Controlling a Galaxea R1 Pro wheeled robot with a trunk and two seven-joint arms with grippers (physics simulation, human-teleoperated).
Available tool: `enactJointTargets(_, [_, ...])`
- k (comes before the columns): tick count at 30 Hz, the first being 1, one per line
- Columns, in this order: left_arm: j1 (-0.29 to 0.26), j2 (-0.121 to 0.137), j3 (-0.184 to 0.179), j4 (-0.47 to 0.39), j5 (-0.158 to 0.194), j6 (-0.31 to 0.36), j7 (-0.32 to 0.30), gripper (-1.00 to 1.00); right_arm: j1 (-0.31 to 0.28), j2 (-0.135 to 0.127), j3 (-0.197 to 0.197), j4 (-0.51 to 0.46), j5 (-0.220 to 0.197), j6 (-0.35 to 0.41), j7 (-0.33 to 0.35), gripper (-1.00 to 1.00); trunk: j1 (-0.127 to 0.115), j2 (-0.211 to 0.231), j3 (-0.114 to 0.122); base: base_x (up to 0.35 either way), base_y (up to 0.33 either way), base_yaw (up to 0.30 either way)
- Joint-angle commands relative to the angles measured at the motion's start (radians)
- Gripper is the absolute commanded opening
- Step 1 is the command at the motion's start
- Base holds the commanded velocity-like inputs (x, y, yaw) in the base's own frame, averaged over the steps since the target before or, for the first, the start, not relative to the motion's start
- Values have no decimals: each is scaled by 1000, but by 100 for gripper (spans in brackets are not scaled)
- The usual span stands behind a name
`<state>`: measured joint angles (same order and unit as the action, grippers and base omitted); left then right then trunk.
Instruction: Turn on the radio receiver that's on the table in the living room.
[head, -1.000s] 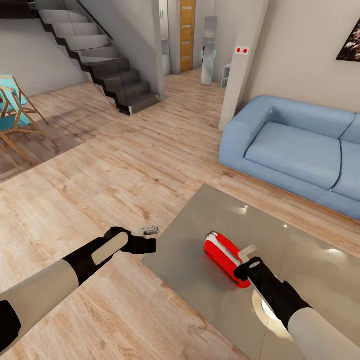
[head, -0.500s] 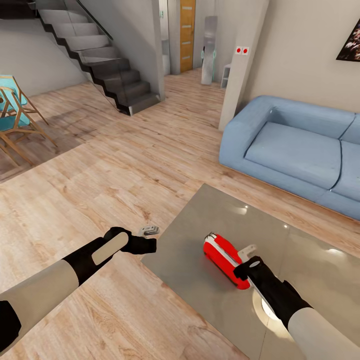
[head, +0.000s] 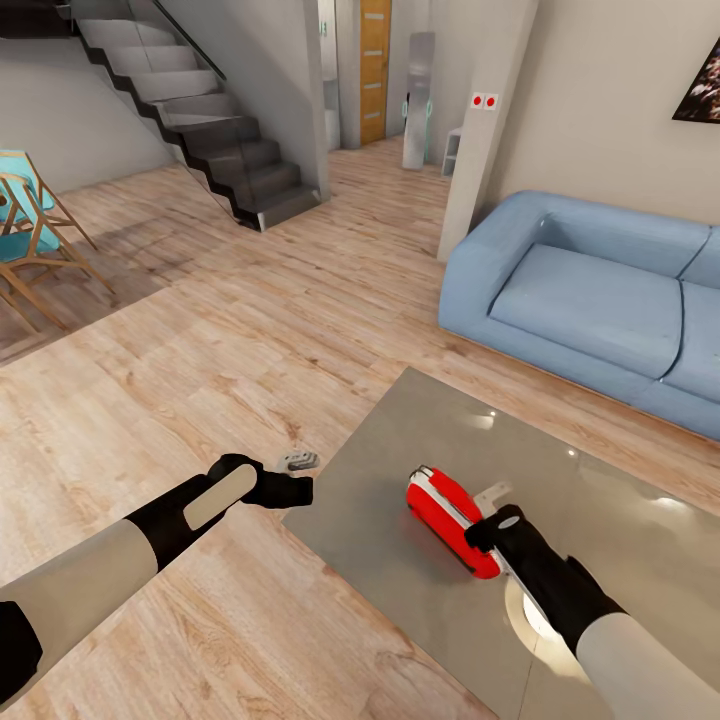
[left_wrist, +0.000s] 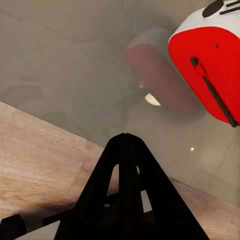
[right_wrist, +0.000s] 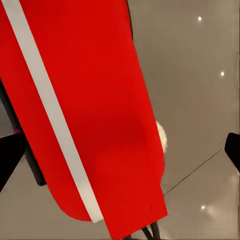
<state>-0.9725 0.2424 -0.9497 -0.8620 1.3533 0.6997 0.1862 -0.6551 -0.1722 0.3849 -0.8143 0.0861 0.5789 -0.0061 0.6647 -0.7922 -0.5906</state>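
A living room with a light wood floor (head: 200, 330) and a blue sofa (head: 590, 300) along the far wall. In front sits the table (head: 400, 590), low with a glossy grey top. The radio receiver (head: 445, 515), small and red, lies on it near the front corner. The right gripper (head: 490, 512) is at the radio's right side, fingers spread wide. The left gripper (head: 300, 490) hovers beside the table edge, fingers pressed together. The step looks like reaching for the switch; next calls for a careful press.
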Motion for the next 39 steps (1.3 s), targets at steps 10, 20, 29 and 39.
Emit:
enactJointTargets(10, [0, -6, 0, 0, 0, 1, 0, -100, 0, -13, 0, -159, 3, 109, 0, 100, 0, 0, 0, 0, 0, 0])
enactJointTargets(20, [0, -8, 0, -1, -2, 1, -1, -100, 0, -15, 0, -226, -1, 200, 0, 100, 0, 0, 0, -55, 0, 0])
enactJointTargets(29, [0, -8, 0, -3, -4, 1, 0, -100, 0, -13, 0, -229, -2, 200, 0, 100, 0, 0, 0, -245, 0, 0])
enactJointTargets(39, [0, -9, -1, -3, -5, 1, 1, -100, 0, -12, -1, -229, -19, 190, -1, 100, 0, 0, 9, -21, 0, 131])
